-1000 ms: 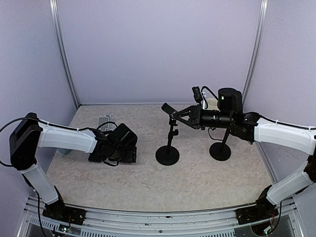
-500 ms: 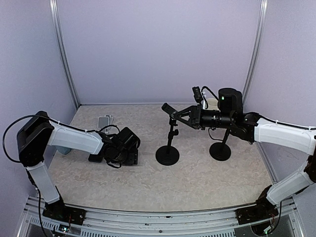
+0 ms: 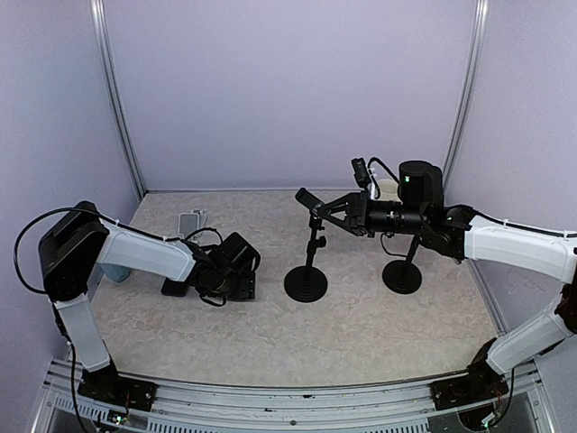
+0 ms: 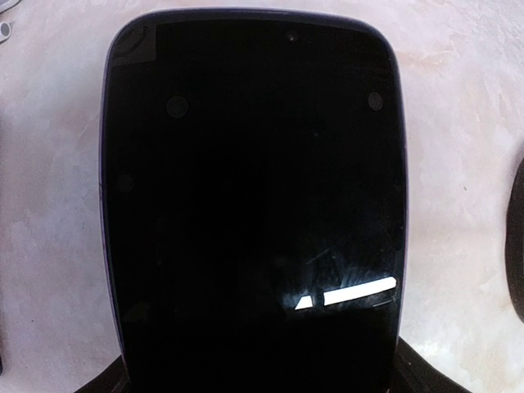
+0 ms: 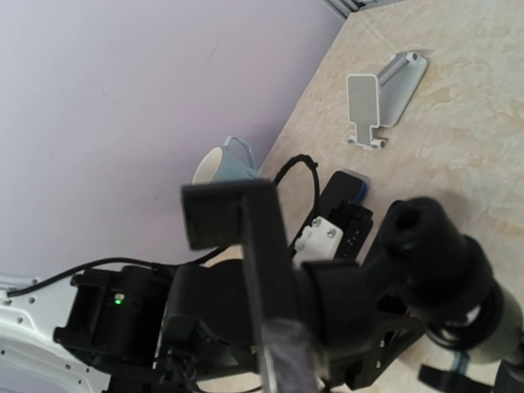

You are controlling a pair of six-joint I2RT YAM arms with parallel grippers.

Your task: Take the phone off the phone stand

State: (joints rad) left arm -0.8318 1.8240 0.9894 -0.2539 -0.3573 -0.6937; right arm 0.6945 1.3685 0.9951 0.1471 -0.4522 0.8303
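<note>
The black phone (image 4: 254, 205) lies flat on the table and fills the left wrist view. In the top view my left gripper hides it. My left gripper (image 3: 206, 281) is low at the table, with the jaws gripping the phone by its sides; only dark finger parts (image 4: 430, 377) show at the bottom corners. The black phone stand (image 3: 306, 283) stands at mid-table with its holder (image 3: 305, 197) bare. My right gripper (image 3: 330, 209) is shut on the stand's top; the holder (image 5: 233, 214) shows close up in the right wrist view.
A second round-based black stand (image 3: 401, 276) stands under my right arm. A grey metal bracket (image 3: 192, 219) lies at the back left and shows in the right wrist view (image 5: 378, 100). A pale blue cup (image 5: 225, 160) sits by the left wall.
My left arm and gripper have come down a little, and the phone with them. The right arm and stand have not moved.
</note>
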